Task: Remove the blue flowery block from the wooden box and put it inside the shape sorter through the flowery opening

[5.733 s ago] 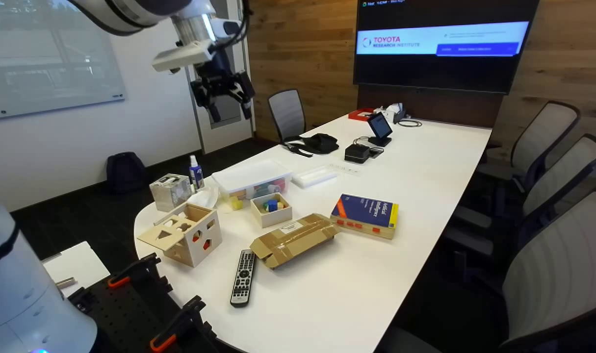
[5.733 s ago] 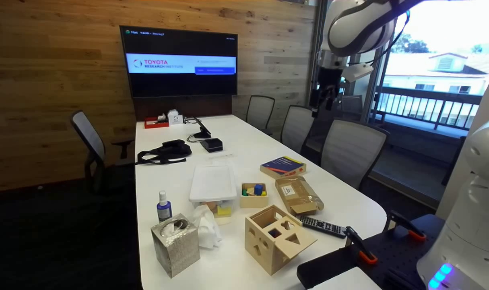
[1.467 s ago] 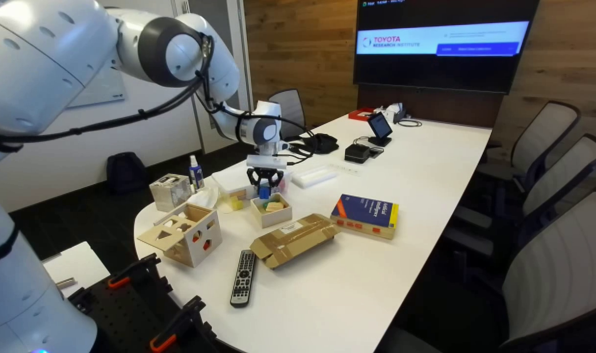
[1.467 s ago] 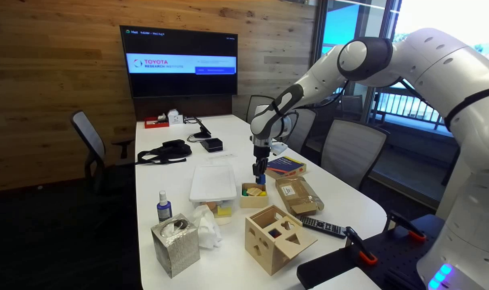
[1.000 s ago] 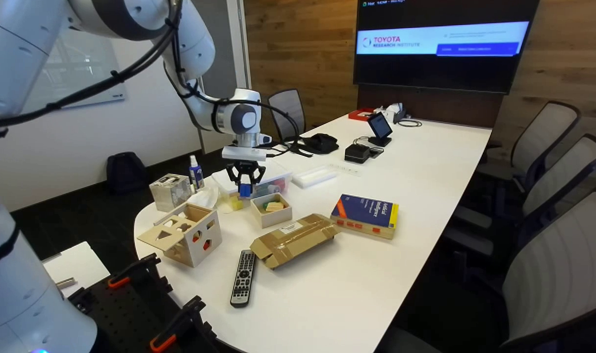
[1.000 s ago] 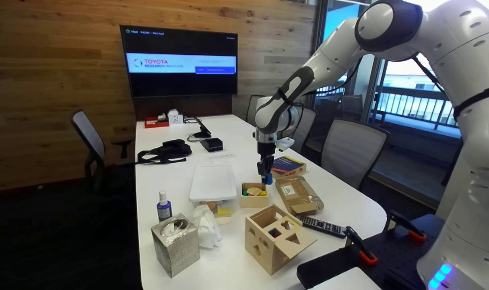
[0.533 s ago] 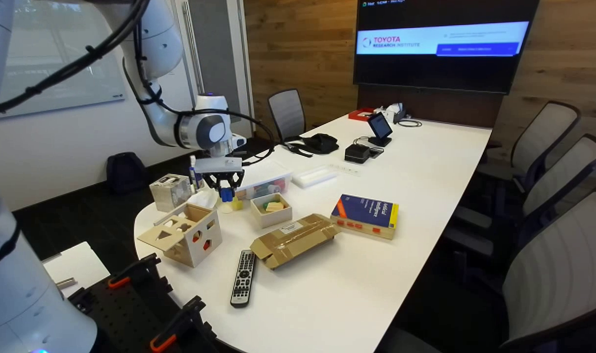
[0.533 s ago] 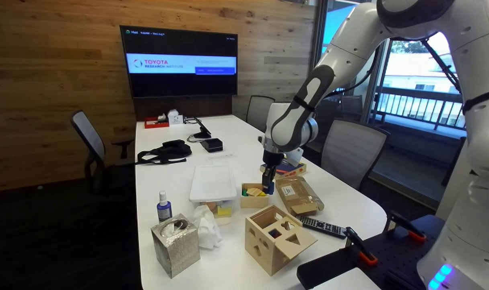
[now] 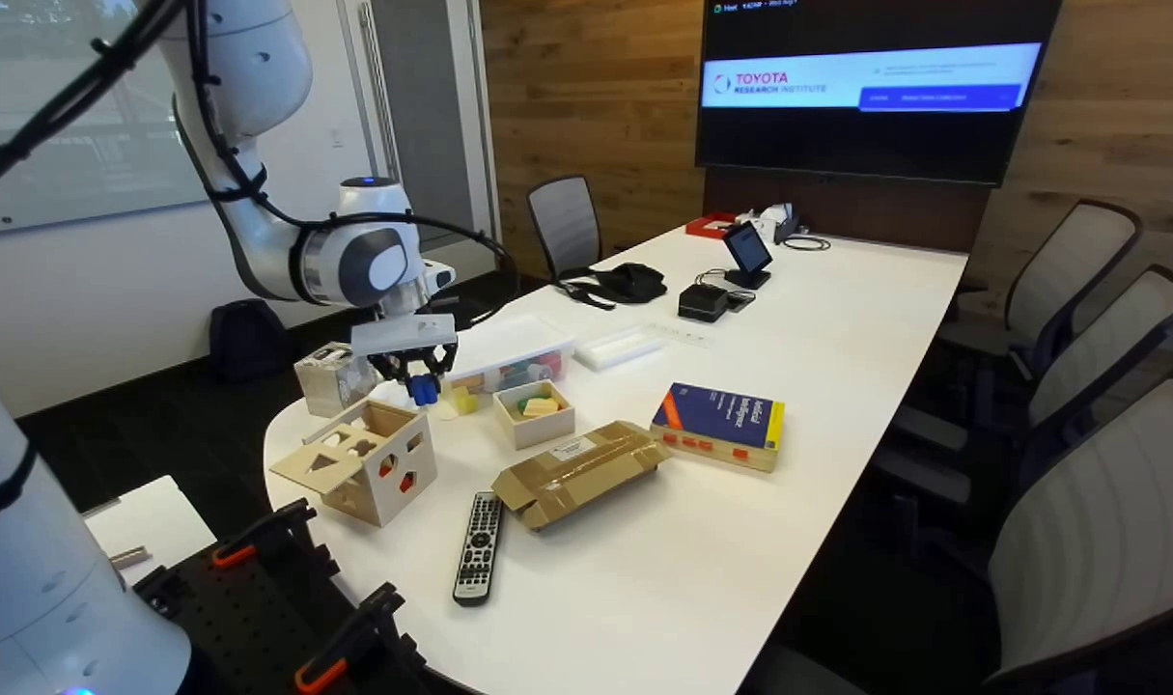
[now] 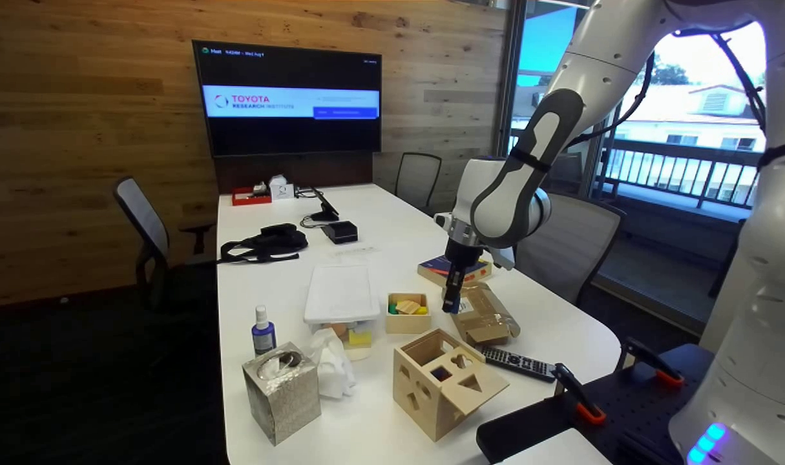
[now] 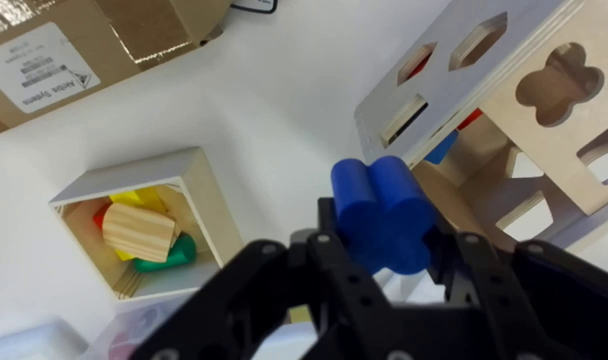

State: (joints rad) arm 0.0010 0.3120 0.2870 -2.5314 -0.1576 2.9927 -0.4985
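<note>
My gripper (image 11: 384, 220) is shut on the blue flowery block (image 11: 356, 182), its rounded lobes showing between the two black fingers in the wrist view. Both hang in the air, tilted, beyond the shape sorter (image 10: 418, 400) and off to the side of the wooden box (image 10: 408, 325). That box holds green, yellow, red and plain wooden pieces. The sorter's top panel is slid partly off, leaving part of its top uncovered. Its flowery opening (image 11: 559, 82) shows at the upper right of the wrist view. Red and blue pieces lie inside the sorter.
A cardboard box (image 9: 581, 470) and a remote (image 9: 478, 550) lie beside the sorter. Near it stand a tissue box (image 10: 282, 394), a crumpled tissue (image 10: 334, 368) and a spray bottle (image 10: 263, 337). A lidded plastic box (image 10: 342, 294) and a thick book (image 9: 716, 425) are farther back.
Several seconds ago the block lay in the wooden box under a raised, open gripper. Over the last second the gripped block has travelled from near that box toward the sorter, and the hand has tilted.
</note>
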